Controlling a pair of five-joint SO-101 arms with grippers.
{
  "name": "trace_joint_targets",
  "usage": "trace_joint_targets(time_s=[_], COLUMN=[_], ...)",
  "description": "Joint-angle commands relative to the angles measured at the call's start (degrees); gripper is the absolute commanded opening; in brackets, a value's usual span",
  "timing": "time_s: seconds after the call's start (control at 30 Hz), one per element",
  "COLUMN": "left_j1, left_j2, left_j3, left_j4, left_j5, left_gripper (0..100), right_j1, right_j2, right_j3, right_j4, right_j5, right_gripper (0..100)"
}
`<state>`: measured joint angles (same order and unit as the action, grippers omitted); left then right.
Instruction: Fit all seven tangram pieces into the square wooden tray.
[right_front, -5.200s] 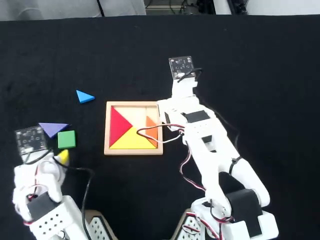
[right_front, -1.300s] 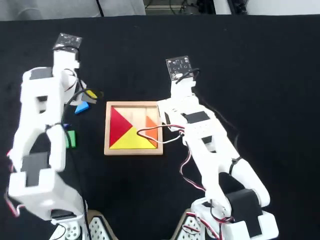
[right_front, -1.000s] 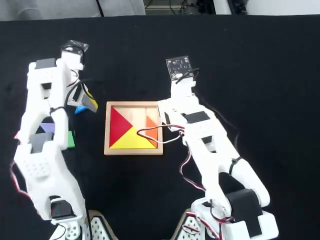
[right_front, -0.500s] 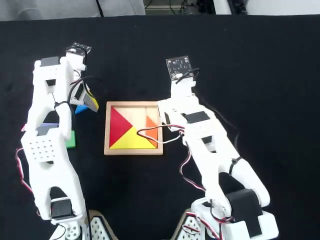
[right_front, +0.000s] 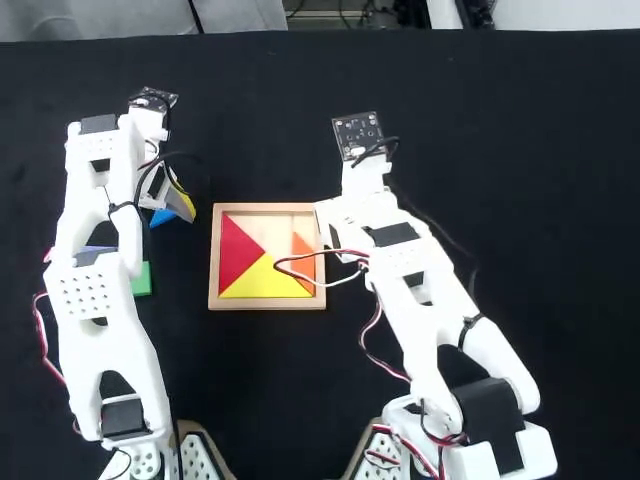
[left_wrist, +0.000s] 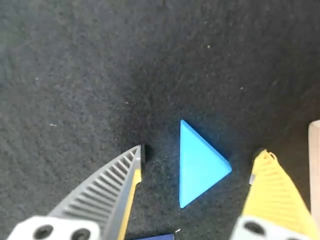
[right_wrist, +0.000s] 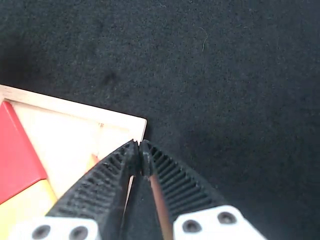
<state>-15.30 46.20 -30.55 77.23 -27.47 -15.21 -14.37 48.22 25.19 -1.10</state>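
One square wooden tray (right_front: 266, 303) lies left of centre on the black worktop (right_front: 520, 150). It holds three pieces: one red triangle (right_front: 238, 250), one yellow triangle (right_front: 265, 279) and one orange piece (right_front: 303, 248). At the tray's upper left lies one blue triangle (left_wrist: 200, 167), between the parted fingers of the left pincer (left_wrist: 201, 152), which stand either side of it on the cloth. One green square (right_front: 141, 279) sits at mid left, with a sliver of one purple piece (right_front: 100, 249) above it behind the arm. The right pincer (right_wrist: 138, 146) is pressed together, empty, over the tray's corner.
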Motion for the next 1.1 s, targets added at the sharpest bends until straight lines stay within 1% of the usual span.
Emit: trace_joint_targets(time_s=[0.0, 0.2, 0.5, 0.63, 0.8, 1.0, 1.07], left_j1=[1.3, 1.2, 1.5, 1.2, 0.9, 0.2, 0.1], left_j2=[-0.2, -0.2, -0.2, -0.5, -0.6, -0.3, -0.3], left_j3=[-2.8, -2.2, -2.2, -2.8, -2.8, -2.7, -2.8], left_j4=[-0.8, -0.5, -0.5, 2.8, 3.2, 2.8, 2.7], left_j5=[0.4, 0.4, 0.4, -0.1, -1.3, 3.0, 3.3], left_gripper=[33, 21, 20, 20, 20, 20, 20], right_j1=[0.7, 0.7, 0.8, 0.8, 0.7, 0.7, 0.7], right_j2=[-2.7, -2.7, -2.7, -2.7, -2.7, -2.7, -2.7], right_j3=[-0.6, -0.6, -0.6, -0.6, -0.6, -0.6, -0.6], right_j4=[-1.2, -1.2, -1.2, -1.2, -1.2, -1.2, -1.2], right_j5=[0.6, 0.6, 0.6, 0.6, 0.6, 0.6, 0.6], right_gripper=[1.1, 1.1, 1.1, 1.1, 1.1, 1.1, 1.1])
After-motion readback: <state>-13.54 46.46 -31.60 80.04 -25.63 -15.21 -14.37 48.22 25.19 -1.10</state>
